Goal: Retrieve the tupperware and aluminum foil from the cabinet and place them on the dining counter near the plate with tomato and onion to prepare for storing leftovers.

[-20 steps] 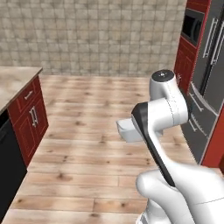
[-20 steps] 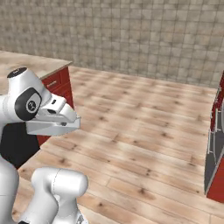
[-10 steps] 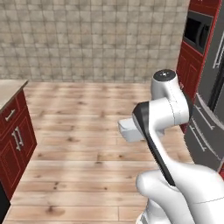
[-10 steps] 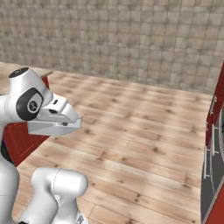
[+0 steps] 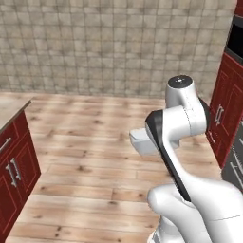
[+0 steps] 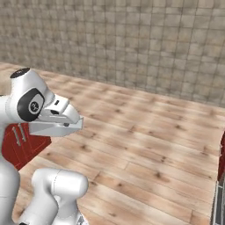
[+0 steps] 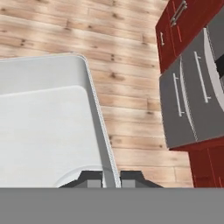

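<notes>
The tupperware (image 7: 43,127), a shallow pale grey-white tray with a raised rim, is held above the wooden floor. In the hand view my gripper (image 7: 111,177) is shut on its right-hand rim, one dark fingertip on each side of the wall. From the left base view the tupperware (image 5: 140,141) sticks out to the left of my forearm at mid height. The right base view has the tupperware (image 6: 55,128) level under my hand, pointing right.
A red drawer unit (image 5: 12,166) with a beige top (image 5: 9,110) stands at the left. Tall red units (image 5: 228,104) line the right side. Grey appliance drawers (image 7: 188,96) and red doors (image 7: 175,26) sit beside the tray. A tiled wall (image 6: 132,39) closes the far end of the wooden floor (image 5: 85,142).
The right-hand units have slid right in both base views as the base moves. The arm and the held tupperware keep the same pose.
</notes>
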### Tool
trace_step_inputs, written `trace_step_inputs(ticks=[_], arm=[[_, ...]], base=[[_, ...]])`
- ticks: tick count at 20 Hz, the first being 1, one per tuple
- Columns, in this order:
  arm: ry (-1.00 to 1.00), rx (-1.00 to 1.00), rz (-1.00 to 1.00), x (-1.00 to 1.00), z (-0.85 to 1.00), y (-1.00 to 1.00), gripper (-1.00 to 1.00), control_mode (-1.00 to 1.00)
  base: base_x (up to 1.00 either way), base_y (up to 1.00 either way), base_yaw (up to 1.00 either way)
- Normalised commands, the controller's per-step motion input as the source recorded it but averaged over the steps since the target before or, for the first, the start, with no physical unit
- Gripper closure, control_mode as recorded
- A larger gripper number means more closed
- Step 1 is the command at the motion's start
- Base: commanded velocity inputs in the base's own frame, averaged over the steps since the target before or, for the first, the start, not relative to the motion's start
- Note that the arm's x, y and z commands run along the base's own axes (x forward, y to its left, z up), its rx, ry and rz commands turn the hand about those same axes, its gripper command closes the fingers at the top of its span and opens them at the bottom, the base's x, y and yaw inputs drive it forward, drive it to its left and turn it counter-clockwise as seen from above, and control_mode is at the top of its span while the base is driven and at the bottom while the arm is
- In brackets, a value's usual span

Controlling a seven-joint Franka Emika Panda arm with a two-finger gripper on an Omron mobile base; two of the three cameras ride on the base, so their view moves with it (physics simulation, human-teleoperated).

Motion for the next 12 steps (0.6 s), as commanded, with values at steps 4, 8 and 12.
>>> trace_step_inputs(ticks=[4, 8, 12], arm=[[0.00, 0.00, 0.00, 0.00, 0.00, 0.00, 1.00, 1.00], [0.00, 0.00, 0.00, 0.00, 0.00, 0.00, 1.00, 1.00], [0.00, 0.00, 0.00, 0.00, 0.00, 0.00, 1.00, 1.00]], base=[[1.00, -0.09, 0.30], [1.00, -0.22, 0.29], [1.00, -0.32, 0.32]])
